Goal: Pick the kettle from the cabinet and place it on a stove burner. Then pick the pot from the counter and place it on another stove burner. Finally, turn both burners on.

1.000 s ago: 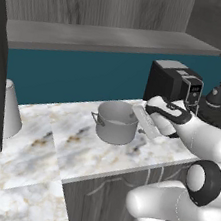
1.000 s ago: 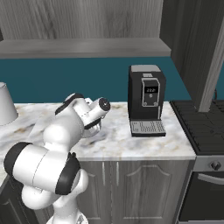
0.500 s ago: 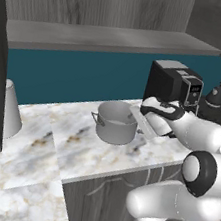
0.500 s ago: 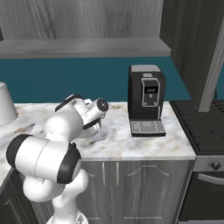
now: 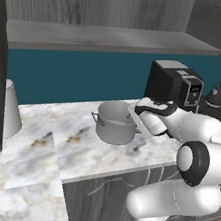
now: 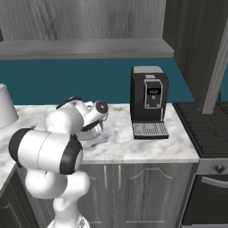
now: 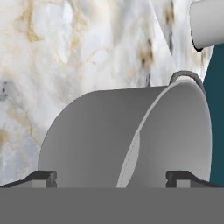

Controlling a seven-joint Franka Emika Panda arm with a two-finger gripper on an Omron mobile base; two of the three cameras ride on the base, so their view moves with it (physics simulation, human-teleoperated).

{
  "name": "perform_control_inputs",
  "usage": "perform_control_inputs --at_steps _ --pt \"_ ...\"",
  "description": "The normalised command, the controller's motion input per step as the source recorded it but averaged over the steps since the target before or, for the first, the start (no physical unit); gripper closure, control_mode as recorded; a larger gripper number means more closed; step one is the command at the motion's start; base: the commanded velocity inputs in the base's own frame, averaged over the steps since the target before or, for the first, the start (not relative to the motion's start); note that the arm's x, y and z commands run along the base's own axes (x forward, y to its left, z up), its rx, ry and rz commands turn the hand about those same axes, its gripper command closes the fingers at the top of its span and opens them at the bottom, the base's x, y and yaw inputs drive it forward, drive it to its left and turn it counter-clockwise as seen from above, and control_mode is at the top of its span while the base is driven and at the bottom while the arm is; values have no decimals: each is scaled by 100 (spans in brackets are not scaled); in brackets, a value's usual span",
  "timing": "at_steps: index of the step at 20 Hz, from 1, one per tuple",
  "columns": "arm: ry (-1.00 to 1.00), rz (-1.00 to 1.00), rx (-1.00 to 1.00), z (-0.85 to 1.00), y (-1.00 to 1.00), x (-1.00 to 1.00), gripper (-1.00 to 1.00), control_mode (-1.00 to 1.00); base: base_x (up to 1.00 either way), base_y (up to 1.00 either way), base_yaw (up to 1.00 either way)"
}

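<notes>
The arm (image 5: 185,160) is built of glossy white, rounded shell segments, bulbous at the elbows and joined by dark, near-black bands and disc-shaped joint caps, one large black cap facing out just right of the pot (image 5: 113,128). Beside the pot's rim, the wrist (image 5: 155,111) narrows to a white housing edged with a black collar, and in the right base view a small dark round cap with a pale centre sits at the end of the forearm. The gripper (image 7: 111,177) carries two small, dark grey, blocky fingertips (image 7: 43,176) with flat tops, set either side of the pot's wall.
</notes>
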Motion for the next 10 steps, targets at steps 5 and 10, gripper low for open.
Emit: perform_control_inputs --at_steps 5,10 --pt "0 -5 -5 -18 0 18 -100 -100 0 0 0" --pt "0 -2 -1 -15 0 3 -100 -100 0 0 0"
